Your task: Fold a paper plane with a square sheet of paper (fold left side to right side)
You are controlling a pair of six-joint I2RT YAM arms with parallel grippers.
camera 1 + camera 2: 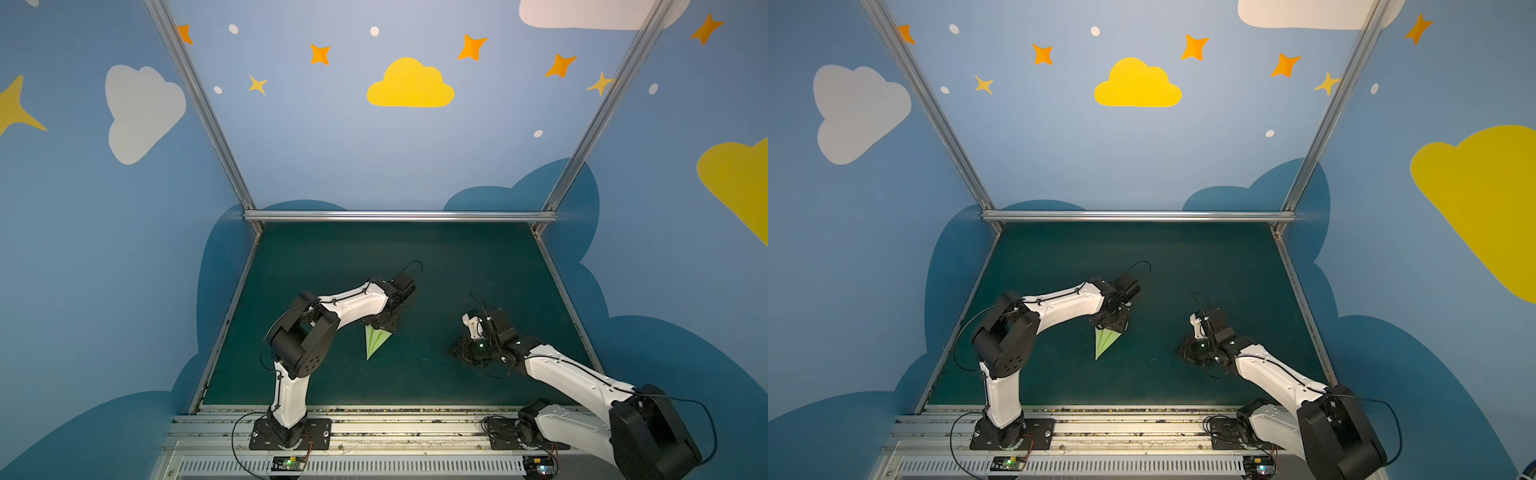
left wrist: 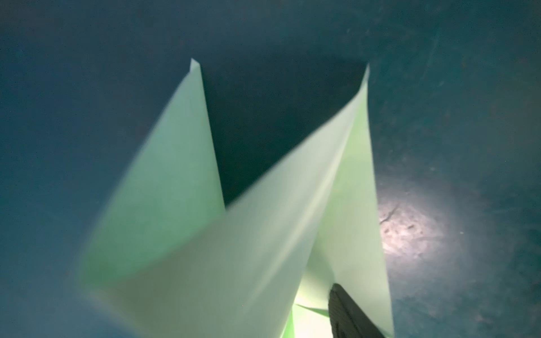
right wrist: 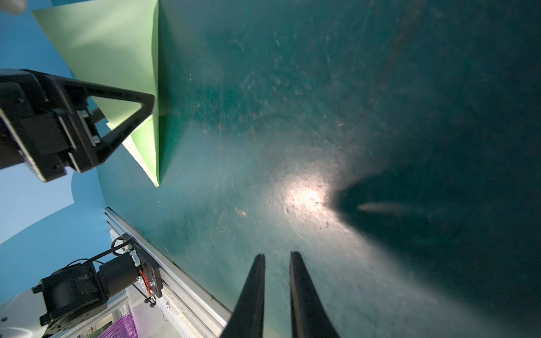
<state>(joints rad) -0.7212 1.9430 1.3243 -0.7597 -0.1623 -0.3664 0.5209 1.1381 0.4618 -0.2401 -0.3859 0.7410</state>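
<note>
Looking down in both top views, the paper plane (image 1: 376, 341) (image 1: 1105, 343) lies on the dark green table (image 1: 457, 257) (image 1: 1183, 257), left of the middle. It is a narrow pale-green dart whose nose points toward the near edge and whose wide tail sits under the left gripper (image 1: 384, 326) (image 1: 1112, 325). That gripper hangs right over the tail with its jaws hidden by the wrist, so I cannot tell whether it is pinching the paper or loose of it. The right gripper (image 1: 459, 352) (image 1: 1185, 351) sits low over bare table to the right, well apart from the plane. In the left wrist view the plane (image 2: 263, 234) fills most of the picture, blurred, with two pointed wings spread apart and the table (image 2: 87, 87) dark between and around them. One black finger (image 2: 348, 313) shows beside the paper near the fold and the other is out of sight, so grasp or release cannot be told here either. In the right wrist view the right gripper (image 3: 278, 254) has its two fingers drawn almost together, only a thin slit between them and nothing in it. They hover above scuffed table (image 3: 351, 117) with a bright patch of light ahead. Farther off, the plane (image 3: 117, 58) rests with its long folded edge down on the table. One triangular finger (image 3: 123, 92) of the left gripper stands in front of its wing, and whether it touches I cannot tell.
</note>
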